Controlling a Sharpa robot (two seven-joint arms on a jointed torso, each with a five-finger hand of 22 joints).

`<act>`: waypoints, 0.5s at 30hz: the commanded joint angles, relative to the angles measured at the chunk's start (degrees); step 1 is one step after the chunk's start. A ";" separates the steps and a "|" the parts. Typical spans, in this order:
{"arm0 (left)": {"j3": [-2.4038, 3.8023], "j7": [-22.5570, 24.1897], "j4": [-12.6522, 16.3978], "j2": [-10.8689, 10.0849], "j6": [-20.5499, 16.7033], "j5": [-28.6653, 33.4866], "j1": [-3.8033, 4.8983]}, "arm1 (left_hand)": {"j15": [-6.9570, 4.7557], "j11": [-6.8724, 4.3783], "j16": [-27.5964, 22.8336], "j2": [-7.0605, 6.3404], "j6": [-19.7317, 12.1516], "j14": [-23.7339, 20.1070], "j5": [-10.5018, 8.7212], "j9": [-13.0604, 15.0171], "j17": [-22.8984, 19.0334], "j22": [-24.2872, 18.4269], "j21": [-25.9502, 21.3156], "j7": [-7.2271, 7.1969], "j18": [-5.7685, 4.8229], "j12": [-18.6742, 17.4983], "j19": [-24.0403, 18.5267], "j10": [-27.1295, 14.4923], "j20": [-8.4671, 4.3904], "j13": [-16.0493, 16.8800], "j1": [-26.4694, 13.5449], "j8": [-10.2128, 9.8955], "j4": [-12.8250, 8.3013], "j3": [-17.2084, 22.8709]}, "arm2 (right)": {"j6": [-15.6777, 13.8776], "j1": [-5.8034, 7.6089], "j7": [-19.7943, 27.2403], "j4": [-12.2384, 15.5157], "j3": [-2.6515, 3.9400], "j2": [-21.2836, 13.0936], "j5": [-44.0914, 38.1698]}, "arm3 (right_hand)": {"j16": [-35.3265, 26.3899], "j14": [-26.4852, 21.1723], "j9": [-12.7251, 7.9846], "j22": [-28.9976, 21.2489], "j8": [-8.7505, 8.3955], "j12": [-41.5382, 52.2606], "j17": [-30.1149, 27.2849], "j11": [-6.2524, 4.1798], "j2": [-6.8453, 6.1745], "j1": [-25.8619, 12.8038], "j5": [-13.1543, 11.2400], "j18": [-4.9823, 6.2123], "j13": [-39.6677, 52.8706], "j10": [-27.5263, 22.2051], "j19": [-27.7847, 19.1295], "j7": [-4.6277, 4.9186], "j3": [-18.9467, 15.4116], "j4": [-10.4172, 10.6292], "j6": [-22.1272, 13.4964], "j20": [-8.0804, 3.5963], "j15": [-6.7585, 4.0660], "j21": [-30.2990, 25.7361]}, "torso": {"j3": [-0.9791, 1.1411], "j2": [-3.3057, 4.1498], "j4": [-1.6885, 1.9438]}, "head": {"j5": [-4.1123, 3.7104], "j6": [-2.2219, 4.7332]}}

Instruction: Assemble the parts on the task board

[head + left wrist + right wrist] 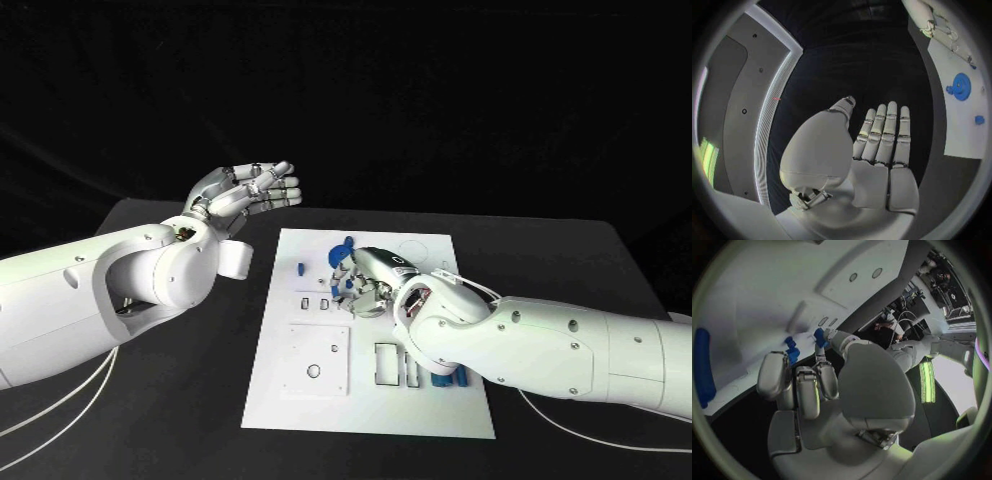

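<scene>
Left hand [248,190] raised clear of the black tabletop [577,270], beyond the left far corner of the white task board [433,410], fingers side by side and part open, holding nothing. Right hand [369,280] down over the board's middle, pinching a small blue part [819,336] at its fingertips. Round blue part [345,251] lying at the board's far end. No legible writing anywhere.
</scene>
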 commanded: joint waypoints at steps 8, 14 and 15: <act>0.03 0.06 0.02 0.18 1.27 0.10 0.02 | 0.12 0.06 -0.38 0.11 -0.21 -0.07 -0.37 -0.02 0.13 -0.13 -0.14 1.65 0.28 -0.36 0.41 0.40 0.18 0.04 0.37 -0.15 0.51 -0.07 | 1.18 -0.42 -0.94 -0.31 -0.07 0.49 -2.74 | 0.35 5.97 1.48 -0.04 1.08 0.05 15.06 -0.07 -0.07 -1.00 0.05 -0.46 1.78 0.28 0.08 -0.44 0.07 -0.11 0.63 -0.10 -0.46 -0.30 | 0.01 0.06 -0.04 | 0.07 -0.37; 0.03 0.00 -0.03 0.27 1.37 0.10 0.02 | 0.12 0.06 -0.38 0.11 -0.21 -0.07 -0.37 -0.02 0.13 -0.13 -0.14 1.65 0.28 -0.36 0.41 0.40 0.18 0.04 0.37 -0.15 0.51 -0.07 | 1.39 -0.65 -0.80 -0.55 -0.10 0.76 -2.81 | 0.35 5.97 1.49 -0.02 1.08 0.08 15.06 -0.08 -0.13 -1.07 0.01 -0.46 1.81 0.30 0.10 -0.44 0.06 -0.12 0.62 -0.11 -0.46 -0.28 | 0.03 0.11 -0.06 | 0.17 -0.58; 0.03 -0.01 -0.04 0.28 1.38 0.10 0.02 | 0.12 0.06 -0.38 0.11 -0.21 -0.07 -0.37 -0.02 0.13 -0.13 -0.14 1.65 0.28 -0.36 0.41 0.40 0.18 0.04 0.37 -0.15 0.51 -0.07 | 1.42 -0.71 -0.79 -0.59 -0.11 0.80 -2.81 | 0.35 5.97 1.49 -0.02 1.08 0.08 15.06 -0.08 -0.13 -1.07 0.01 -0.46 1.81 0.30 0.10 -0.44 0.06 -0.12 0.62 -0.11 -0.46 -0.28 | 0.03 0.11 -0.06 | 0.17 -0.59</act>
